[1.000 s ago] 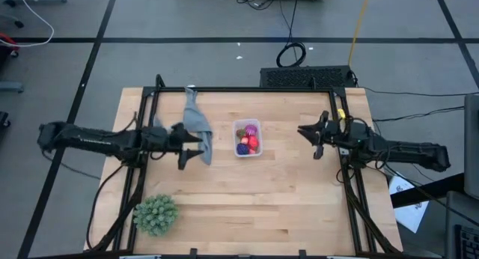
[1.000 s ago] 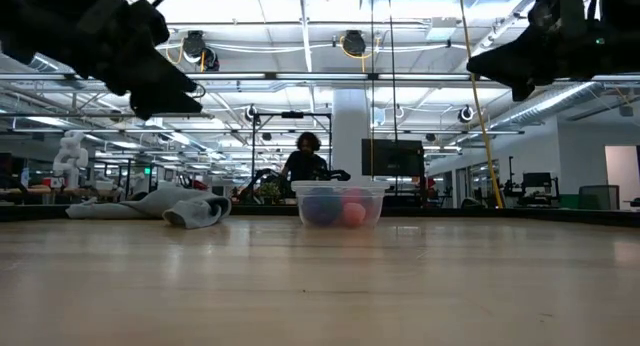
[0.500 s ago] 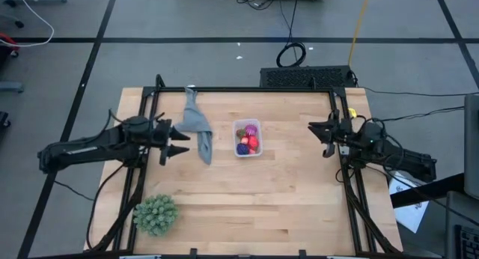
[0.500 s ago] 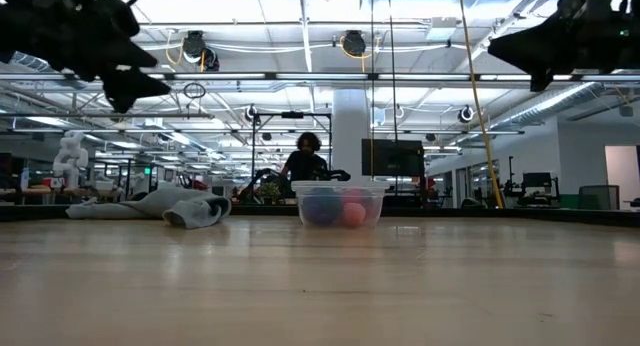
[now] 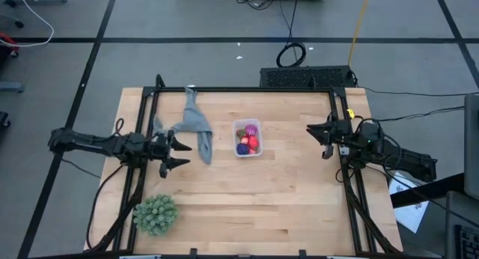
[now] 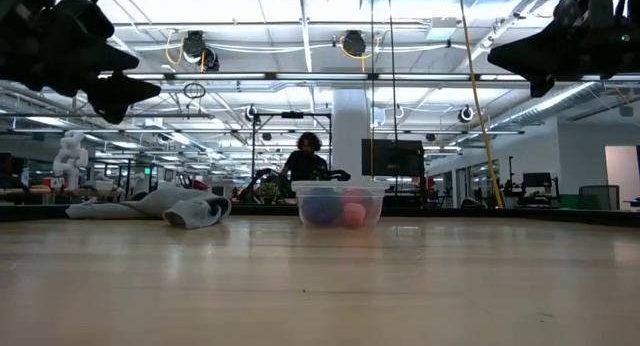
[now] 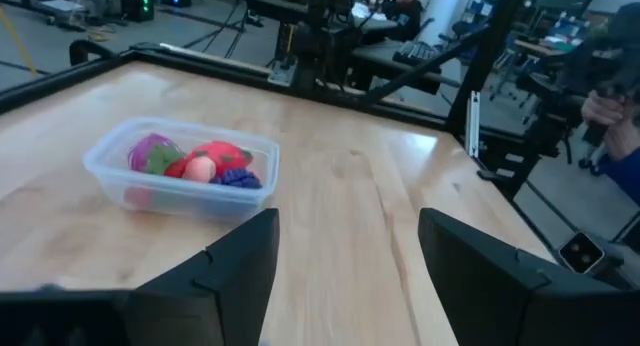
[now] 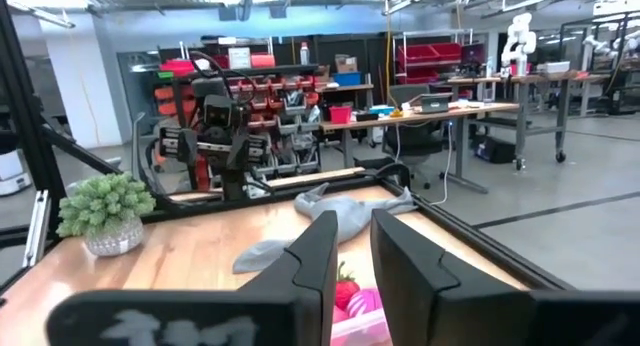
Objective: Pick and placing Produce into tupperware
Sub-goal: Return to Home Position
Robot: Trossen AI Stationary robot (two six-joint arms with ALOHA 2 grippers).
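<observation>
Tupperware (image 5: pixel 248 148): sat mid-desk (image 5: pixel 254 199), held produce (image 5: pixel 250 136), magenta, red, pink, blue-purple pieces. Left end effector (image 5: pixel 178 153): hovered over desk's left side, fingers wide apart, empty. Right end effector (image 5: pixel 318 135): hovered at right edge, fingers narrowly apart, empty. Grey cloth (image 5: pixel 196 128) lay left of tupperware.

Dark slim arms (image 5: pixel 90 141), black end effectors (image 5: pixel 182 153), cables (image 5: pixel 364 125)

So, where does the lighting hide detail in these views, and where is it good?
Low view: the ceiling lamps backlight the scene, so left gripper and right gripper are black silhouettes and the tupperware looks dim. Left wrist view: a pale sheen lies on the table, yet the produce reads plainly.
</observation>
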